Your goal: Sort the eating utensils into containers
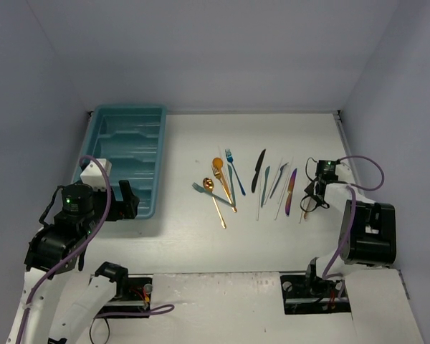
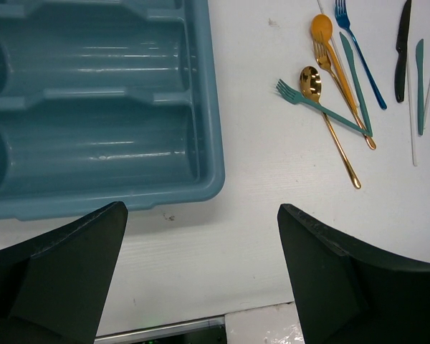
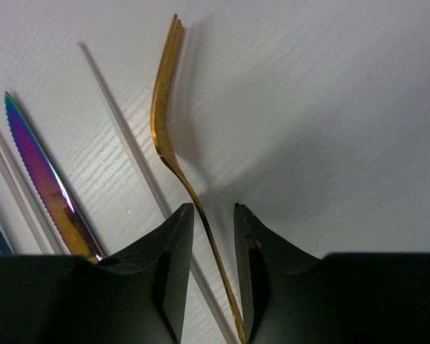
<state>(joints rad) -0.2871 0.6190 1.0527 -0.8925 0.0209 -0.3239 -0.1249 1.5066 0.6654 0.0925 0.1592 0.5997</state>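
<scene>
At the right end of the utensil row, just beside the iridescent purple knife (image 3: 39,172): the gold fork (image 3: 165,122). Runs lengthwise straight out from the right gripper (image 3: 213,211), tines away, handle back through the narrow gap between the jaws. Cannot tell whether clamped or merely straddled. Stands on edge, tines in profile, shaft gently curved, polished bright. Lies roughly parallel to a thin white utensil (image 3: 122,129) and to the knife's serrated rainbow blade.

Further left, loosely ranked and mostly front-to-back: black knife (image 1: 259,170), blue fork (image 1: 233,168), teal knife (image 2: 355,79), teal fork (image 2: 294,93) crossing a gold spoon (image 2: 310,79).

Well apart on the left, the teal tray (image 1: 129,109), long axis front-to-back, compartments crosswise; shows only bare plastic floors. Near its front corner, the left gripper (image 2: 201,208) - jaws spread wide, holding nothing.
</scene>
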